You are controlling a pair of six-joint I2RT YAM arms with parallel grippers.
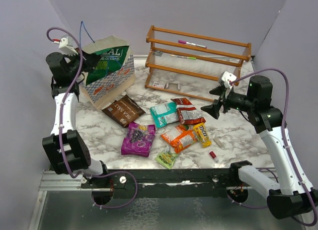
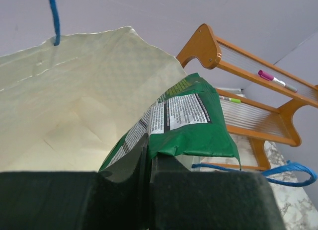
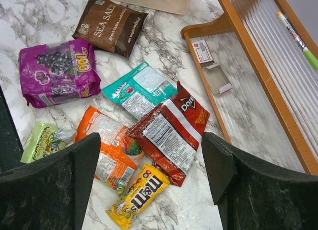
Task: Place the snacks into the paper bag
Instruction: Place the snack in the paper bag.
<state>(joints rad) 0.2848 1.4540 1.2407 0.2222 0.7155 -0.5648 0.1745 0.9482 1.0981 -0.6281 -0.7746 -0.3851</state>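
Left claw point(image 2: 148, 158) pinches the green multipack point(image 2: 191, 123) by one edge, its length reaching ahead across the paper bag's point(image 2: 74, 101) open mouth. Right claw point(image 3: 149, 145), spread, hovers above the red Doritos packet point(image 3: 171, 125) on the bench point(image 3: 39, 11), right of the bag.

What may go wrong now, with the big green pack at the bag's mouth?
The green multipack, pinched at one edge by the left gripper, looks wide for the paper bag; it may catch the rim or tip the bag. The blue cord handle beside it may snag. Under the open right gripper, the red packet overlaps the orange packet, so both may lift together.
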